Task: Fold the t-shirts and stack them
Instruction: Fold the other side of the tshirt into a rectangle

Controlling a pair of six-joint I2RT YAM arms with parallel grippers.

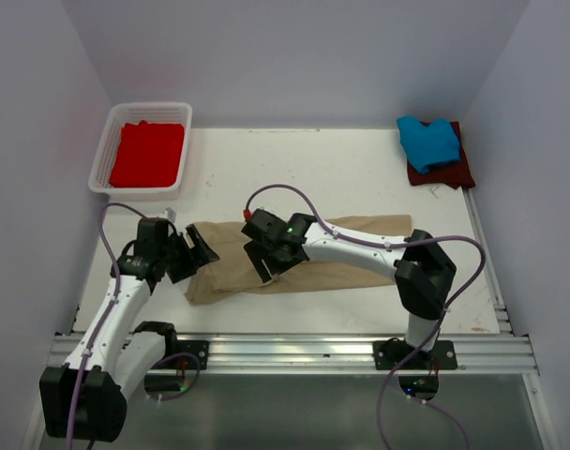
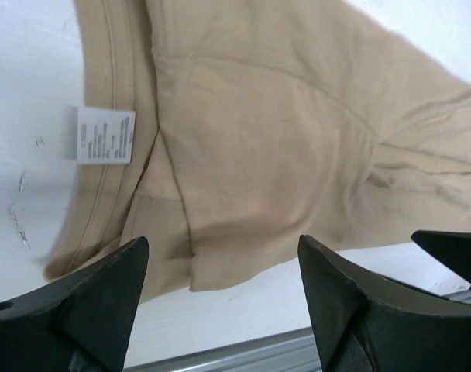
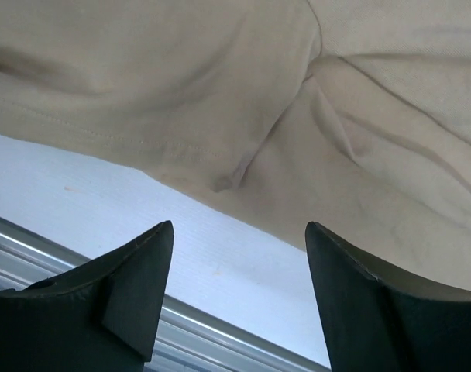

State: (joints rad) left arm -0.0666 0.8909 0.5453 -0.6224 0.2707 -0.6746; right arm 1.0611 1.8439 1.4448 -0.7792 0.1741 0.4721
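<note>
Left fingers (image 2: 80, 310) and right fingers (image 3: 104, 302) spread above tan shirt (image 1: 227, 264); red shirt (image 1: 147, 153) fills basket (image 1: 100, 159), blue shirt (image 1: 428, 141) tops maroon shirt (image 1: 454, 174)

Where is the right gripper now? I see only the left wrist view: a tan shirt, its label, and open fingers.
Observer: The right gripper hangs open over the near edge of the tan shirt and holds nothing.
Operator: Are other shirts on the table?
Observer: Yes. A blue shirt lies on top of a maroon shirt at the far right corner.
Operator: And the red one?
Observer: The red shirt lies inside the white basket at the far left corner.
</note>
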